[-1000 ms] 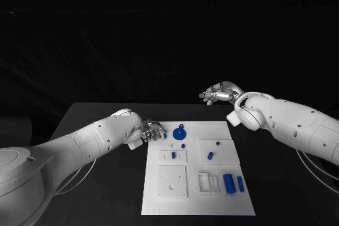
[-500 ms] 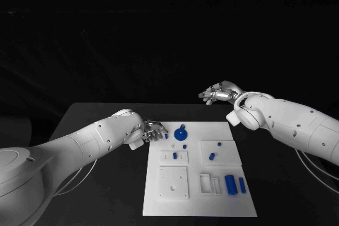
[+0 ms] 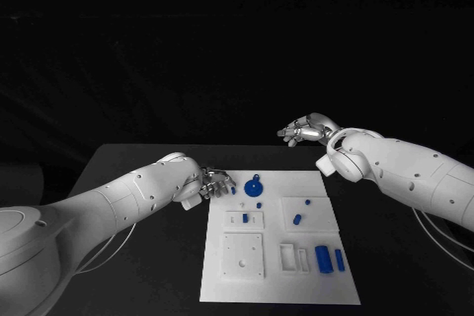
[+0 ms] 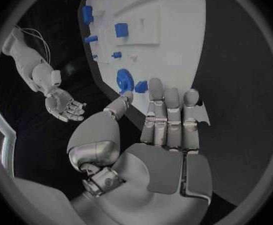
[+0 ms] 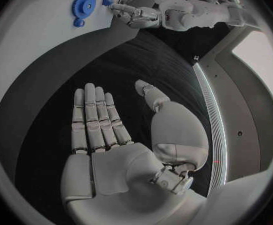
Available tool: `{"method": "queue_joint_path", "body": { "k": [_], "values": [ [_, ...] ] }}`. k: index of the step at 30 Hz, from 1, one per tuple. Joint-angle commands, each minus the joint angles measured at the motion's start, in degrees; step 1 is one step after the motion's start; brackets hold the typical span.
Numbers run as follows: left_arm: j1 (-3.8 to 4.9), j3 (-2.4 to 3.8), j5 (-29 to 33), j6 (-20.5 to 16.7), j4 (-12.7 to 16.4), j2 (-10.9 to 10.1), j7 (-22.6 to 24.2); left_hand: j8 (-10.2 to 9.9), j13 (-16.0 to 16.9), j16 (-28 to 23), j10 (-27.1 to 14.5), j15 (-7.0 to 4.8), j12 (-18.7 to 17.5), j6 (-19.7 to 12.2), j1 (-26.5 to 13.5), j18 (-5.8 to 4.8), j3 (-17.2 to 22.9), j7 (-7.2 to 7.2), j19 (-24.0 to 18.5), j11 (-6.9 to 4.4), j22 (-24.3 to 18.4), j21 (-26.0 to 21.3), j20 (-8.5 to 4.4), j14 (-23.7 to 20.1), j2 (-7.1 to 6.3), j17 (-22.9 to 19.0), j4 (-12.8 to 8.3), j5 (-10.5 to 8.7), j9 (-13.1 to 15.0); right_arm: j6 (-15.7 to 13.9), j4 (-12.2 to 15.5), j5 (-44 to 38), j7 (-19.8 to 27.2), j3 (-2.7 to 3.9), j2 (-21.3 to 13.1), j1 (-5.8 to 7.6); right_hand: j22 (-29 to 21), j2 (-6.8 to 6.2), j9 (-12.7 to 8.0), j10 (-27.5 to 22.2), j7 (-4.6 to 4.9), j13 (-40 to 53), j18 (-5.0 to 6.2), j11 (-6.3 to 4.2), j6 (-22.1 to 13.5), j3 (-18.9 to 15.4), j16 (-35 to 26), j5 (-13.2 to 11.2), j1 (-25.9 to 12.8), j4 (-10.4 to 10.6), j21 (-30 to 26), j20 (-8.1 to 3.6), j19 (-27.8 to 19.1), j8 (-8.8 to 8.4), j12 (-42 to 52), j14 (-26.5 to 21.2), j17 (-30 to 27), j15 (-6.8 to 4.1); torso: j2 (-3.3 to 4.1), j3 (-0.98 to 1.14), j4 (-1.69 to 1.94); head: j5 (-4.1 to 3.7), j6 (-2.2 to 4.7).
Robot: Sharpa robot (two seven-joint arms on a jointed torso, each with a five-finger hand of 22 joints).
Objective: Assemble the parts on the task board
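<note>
The task board [image 3: 279, 275] lies in the middle of the black table [image 3: 148, 261], and the blue parts are spread on its far half and its right side. The part nearest to any fingers is a small blue peg [image 3: 232, 190] at the far left corner of the board. It sits just beyond the fingertips of the left hand [image 3: 209, 184], very near them, and I cannot tell whether they touch it. The blue gear [image 3: 253, 188] lies just past the peg, on the side away from those fingers.

Over the last second almost nothing has changed. Both arms keep the same pose, the left hand stays at the board's corner, and the parts lie where they lay. The small slide of the board in the head view looks like a move of the camera. I judge that the left hand is pausing before it takes the peg, so the assembly has not advanced.

The left hand's fingers [image 4: 173, 116] are partly curled and close together, the thumb apart, and they hold nothing. The right hand [image 3: 307, 132] hangs in the air near the far edge of the table, well apart from the board. Its palm is flat, its fingers [image 5: 94, 119] are extended side by side, and it is empty too.
</note>
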Motion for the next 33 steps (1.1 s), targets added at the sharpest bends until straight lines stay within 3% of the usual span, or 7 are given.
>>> {"method": "queue_joint_path", "body": {
  "k": [1, 7, 19, 26, 33],
  "values": [
    [-0.11, 0.02, 0.13, -0.2, 0.27, 0.16, 0.42, 0.37, 0.08, 0.27, 0.51, -0.17, 0.32, 0.22, 0.32, 1.14, 0.08, -0.06, 0.52, -0.13, 0.1, -0.03, -5.03, 0.45, -0.38, -0.04, 0.3, -0.26, 0.02, 0.8, 0.05, -0.32, 0.35, 0.01, 0.0, 0.0, 0.05, 0.61, -0.08, -0.28, 0.35, -0.08, 1.08, 0.13, -0.32, -0.14, 0.23, 0.21, 0.02, -0.12, -0.37, 0.39, -0.04, 0.26, 0.35, -0.47, -0.07, 0.1, -0.02, -0.01, 0.07, -0.01, 0.07],
    [-0.01, 0.03, -0.74, -0.37, 0.4, -0.43, 0.05, 0.36, 0.1, 0.33, 0.56, -0.23, 0.34, 0.19, 0.56, 1.19, 0.17, -0.09, 0.6, -0.16, 0.15, 0.01, -5.09, 0.51, -0.44, -0.04, 0.19, -0.26, -0.01, 0.79, 0.01, -0.32, 0.36, 0.01, -0.12, 0.0, 0.06, 0.6, -0.09, -0.28, 0.35, -0.11, 1.09, 0.12, -0.33, -0.15, 0.24, 0.21, 0.02, -0.13, -0.38, 0.39, -0.04, 0.26, 0.37, -0.47, -0.08, 0.1, -0.04, -0.05, 0.0, -0.07, 0.12],
    [1.01, 0.03, -1.45, 0.72, 2.9, -1.97, -1.0, 0.5, 1.16, 2.18, 1.86, -1.05, 2.09, 0.33, 0.85, 1.38, -0.04, -0.4, 1.86, -0.54, 0.83, 0.78, -5.62, 1.55, -1.49, 0.67, 0.45, -0.26, -0.24, 0.71, -0.13, -0.32, 0.35, 0.01, -0.26, 0.0, 0.08, 0.58, -0.11, -0.28, 0.35, -0.15, 1.11, 0.13, -0.33, -0.16, 0.25, 0.21, 0.03, -0.15, -0.39, 0.41, -0.04, 0.27, 0.39, -0.48, -0.09, 0.1, -0.05, -0.09, 0.09, -0.19, 0.3],
    [1.51, 0.04, -2.47, 1.41, 4.32, -2.46, -1.64, 0.65, 4.82, 6.85, 2.96, -2.99, 7.93, 0.42, 1.39, 1.91, -0.37, -1.0, 4.51, -1.21, 2.02, 3.15, -6.93, 3.04, -1.56, 2.62, 0.67, -0.23, -0.57, 0.73, -0.11, -0.32, 0.36, 0.01, -0.25, 0.0, 0.09, 0.58, -0.12, -0.28, 0.35, -0.17, 1.12, 0.12, -0.33, -0.16, 0.26, 0.22, 0.03, -0.16, -0.4, 0.42, -0.04, 0.28, 0.41, -0.48, -0.09, 0.1, -0.03, -0.06, 0.05, -0.11, 0.48],
    [1.51, 0.04, -3.85, 2.87, 4.2, -2.14, -2.25, 0.86, 9.06, 10.42, 3.58, -4.05, 14.11, 0.56, 2.42, 2.97, -0.57, -1.59, 8.75, -1.88, 2.16, 6.72, -8.61, 5.87, -0.28, 4.16, 0.27, -0.26, -0.79, 0.75, -0.12, -0.32, 0.33, 0.01, -0.26, 0.0, 0.1, 0.58, -0.13, -0.28, 0.35, -0.19, 1.13, 0.12, -0.32, -0.16, 0.26, 0.22, 0.03, -0.16, -0.41, 0.42, -0.03, 0.29, 0.43, -0.48, -0.1, 0.1, 0.01, -0.08, -0.03, -0.1, 0.53]
  ]
}}
